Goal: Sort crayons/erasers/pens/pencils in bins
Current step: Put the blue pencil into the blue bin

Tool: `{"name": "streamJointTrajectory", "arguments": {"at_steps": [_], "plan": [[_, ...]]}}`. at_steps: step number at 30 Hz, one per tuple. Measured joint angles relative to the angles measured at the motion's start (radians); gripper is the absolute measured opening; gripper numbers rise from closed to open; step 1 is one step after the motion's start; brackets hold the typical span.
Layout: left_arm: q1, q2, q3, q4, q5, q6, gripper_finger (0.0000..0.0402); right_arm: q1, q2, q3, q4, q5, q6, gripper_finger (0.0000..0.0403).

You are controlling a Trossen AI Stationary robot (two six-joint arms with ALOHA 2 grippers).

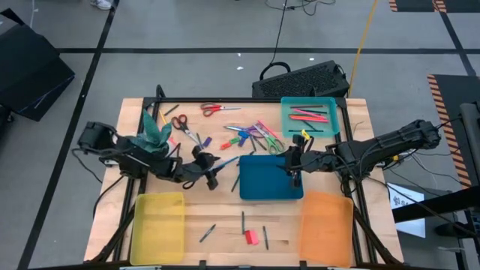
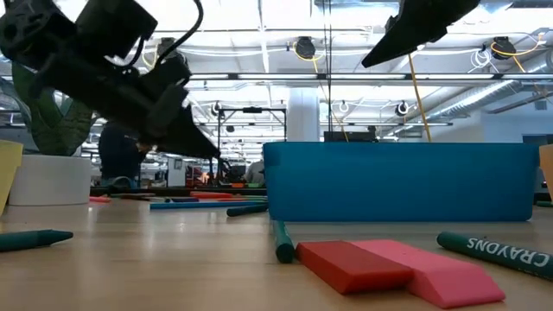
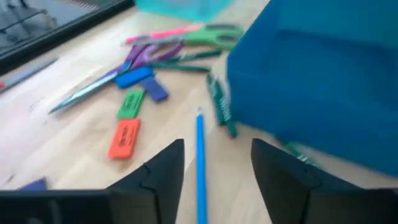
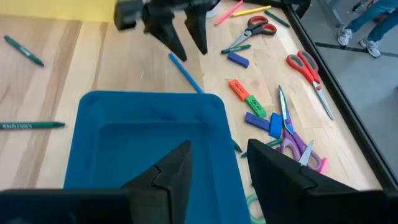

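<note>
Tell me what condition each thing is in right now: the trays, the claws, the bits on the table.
dark blue bin: empty
teal bin: holds red and pink sticks
yellow bin: empty
orange bin: empty
left gripper: open, over a blue pencil lying flat
right gripper: open, over the dark blue bin
red eraser: loose on the table, touching a pink eraser

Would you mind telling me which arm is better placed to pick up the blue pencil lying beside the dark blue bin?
The left arm. Its open claw hovers directly over the blue pencil, fingers either side of it. The right claw, also open and empty, hangs above the dark blue bin, farther from the pencil.
</note>
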Motion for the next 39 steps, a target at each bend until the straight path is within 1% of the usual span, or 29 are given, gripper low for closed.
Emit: {"name": "streamJointTrajectory", "arguments": {"at_steps": [3,6,9,13,17,21,26,29,32,35,37,39], "plan": [[0.005,0.063,0.011,-0.005,-0.022,-0.039,0.0214,0.000,0.000,0.000,0.008,0.003,0.000,0.0146],[0.005,0.126,0.021,0.019,-0.040,-0.080,0.0224,0.000,0.000,0.000,0.020,0.004,0.000,0.0146],[0.005,0.194,0.019,0.093,-0.052,-0.088,0.0225,0.000,0.000,0.000,0.035,0.004,0.000,0.0146],[0.011,0.278,0.020,0.229,-0.070,-0.070,0.0225,0.000,0.000,0.000,0.038,0.003,0.000,0.0146],[0.027,0.361,0.014,0.326,-0.070,-0.050,0.0225,0.000,0.000,0.000,0.037,0.003,0.000,0.0146],[0.034,0.418,0.013,0.385,-0.077,-0.051,0.0225,0.000,0.000,0.000,0.037,0.003,0.020,0.0146],[0.040,0.447,0.012,0.425,-0.077,-0.037,0.0223,0.000,0.000,0.000,0.036,0.002,0.021,0.0146],[0.044,0.459,0.011,0.431,-0.067,-0.035,0.0200,0.000,0.000,0.000,0.036,0.002,0.020,0.0146],[0.043,0.486,0.000,0.467,-0.046,-0.014,0.0150,0.000,0.000,0.000,0.045,0.002,0.013,0.0146],[0.041,0.529,-0.015,0.556,-0.052,0.011,0.0094,0.000,0.000,0.000,0.059,0.002,-0.002,0.0146],[0.043,0.558,-0.019,0.600,-0.056,0.013,0.0065,-0.002,0.000,0.000,0.072,0.002,-0.006,0.0146],[0.045,0.587,-0.020,0.642,-0.063,0.022,0.0046,-0.003,0.000,0.000,0.092,0.002,-0.008,0.0146]]}}
